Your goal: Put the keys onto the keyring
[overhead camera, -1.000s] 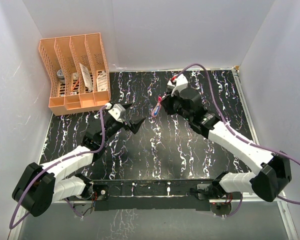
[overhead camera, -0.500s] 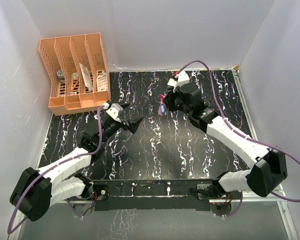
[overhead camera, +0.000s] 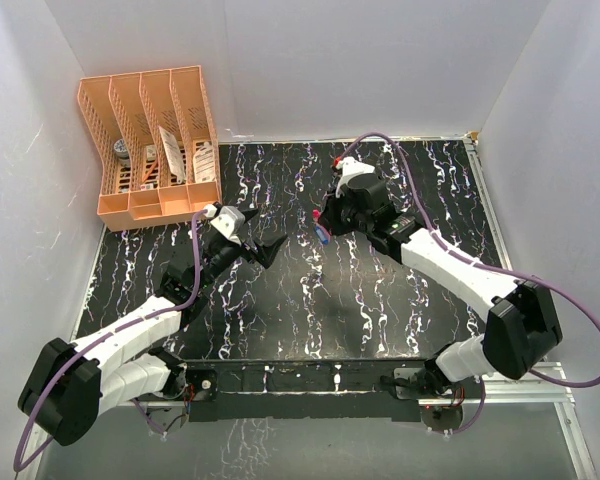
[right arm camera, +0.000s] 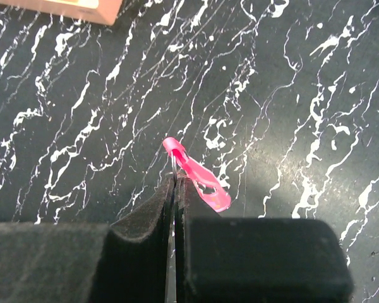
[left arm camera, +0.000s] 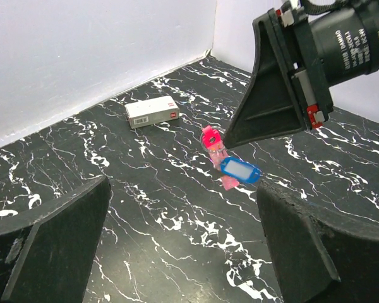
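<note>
**Right hand pinches the pink key, left hand waits open**

From above, my right gripper [overhead camera: 322,222] sits just above the middle of the frame, closed on the keys [overhead camera: 322,233]. They show as a pink-and-blue speck at its tip, over the black marbled table [overhead camera: 310,320]. My left gripper [overhead camera: 268,249] is left of centre, spread wide and holding nothing, pointing toward the right one. An orange file rack [overhead camera: 150,150] stands at upper left. Compared with half a second ago, the keys are lower in the frame and my right arm has folded inward. My left arm has barely shifted.

In my left wrist view, the pink key [left arm camera: 210,140] is at mid-frame, slim and magenta. Its upper end is at my right gripper's tip. The blue key [left arm camera: 239,170], blue-rimmed with a pale silvery face, lies across its lower end and touches it. A white box [left arm camera: 151,112] rests apart at upper left.

In my right wrist view, my jaws are pressed together on one end of the pink key at centre frame. It hangs clear of the table.
</note>
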`<state>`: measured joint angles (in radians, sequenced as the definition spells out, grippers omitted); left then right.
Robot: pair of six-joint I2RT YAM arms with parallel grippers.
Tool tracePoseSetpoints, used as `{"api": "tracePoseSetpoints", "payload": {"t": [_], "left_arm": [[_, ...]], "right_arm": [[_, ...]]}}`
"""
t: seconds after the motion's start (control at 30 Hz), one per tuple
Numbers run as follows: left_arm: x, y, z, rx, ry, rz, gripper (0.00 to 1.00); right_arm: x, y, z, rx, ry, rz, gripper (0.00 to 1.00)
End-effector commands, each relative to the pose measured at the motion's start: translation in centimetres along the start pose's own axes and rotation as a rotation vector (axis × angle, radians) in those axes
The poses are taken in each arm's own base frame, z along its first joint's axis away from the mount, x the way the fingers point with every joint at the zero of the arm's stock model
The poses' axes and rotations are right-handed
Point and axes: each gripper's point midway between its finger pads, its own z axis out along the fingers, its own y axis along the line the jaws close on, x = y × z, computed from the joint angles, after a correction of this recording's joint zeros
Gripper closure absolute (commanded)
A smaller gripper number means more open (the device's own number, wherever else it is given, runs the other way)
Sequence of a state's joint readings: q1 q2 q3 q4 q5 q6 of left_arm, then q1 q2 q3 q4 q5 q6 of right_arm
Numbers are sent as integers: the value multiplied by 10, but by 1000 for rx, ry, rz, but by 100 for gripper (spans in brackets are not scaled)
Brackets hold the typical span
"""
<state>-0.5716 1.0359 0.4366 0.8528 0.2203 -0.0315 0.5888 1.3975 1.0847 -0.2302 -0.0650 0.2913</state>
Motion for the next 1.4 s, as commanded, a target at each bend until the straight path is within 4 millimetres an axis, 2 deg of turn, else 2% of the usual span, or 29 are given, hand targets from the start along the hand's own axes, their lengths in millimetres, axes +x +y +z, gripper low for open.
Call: {"api": "tracePoseSetpoints", "payload": {"t": [0.0,0.2,0.23,0.3,0.33,0.5,0.67,0.73,0.83,0.87,1.07,1.13,1.17,1.27,1.37], "left_arm": [[-14,-6,-2,21,-40,-17,1],[-15,-6,-2,19,-36,-23,1],[-15,-7,-2,23,-42,-23,1],[-13,-7,-2,21,-43,-26,1],[-14,-5,-2,16,-39,-26,1],[-17,-5,-5,11,-42,-21,1],[-15,6,-5,-60,-13,-67,1],[-11,11,-5,-106,8,-121,1],[-9,24,-6,-207,37,-236,1],[-9,24,-6,-213,47,-251,1],[-23,24,-2,-246,31,-401,1],[-22,28,-1,-286,43,-452,1],[-22,30,-1,-308,44,-467,1],[-30,42,-5,-378,0,-488,1],[-38,46,-12,-405,-25,-491,1]], "right_arm": [[5,5,6,-26,9,3,100],[16,9,34,-37,72,14,100],[13,10,38,-38,64,14,95],[3,12,42,-44,29,17,75],[-5,13,42,-43,1,18,68],[-34,17,25,-46,-103,15,55],[-46,14,-2,-20,-178,22,48],[-47,6,-14,17,-221,39,43],[-54,2,-34,31,-306,52,25],[-56,3,-38,29,-316,53,24],[-57,-3,-46,67,-305,65,19],[-57,-13,-48,128,-308,97,6],[-56,-20,-51,171,-314,116,3],[-59,-36,-60,246,-371,161,2],[-60,-33,-62,229,-367,156,2]]}}
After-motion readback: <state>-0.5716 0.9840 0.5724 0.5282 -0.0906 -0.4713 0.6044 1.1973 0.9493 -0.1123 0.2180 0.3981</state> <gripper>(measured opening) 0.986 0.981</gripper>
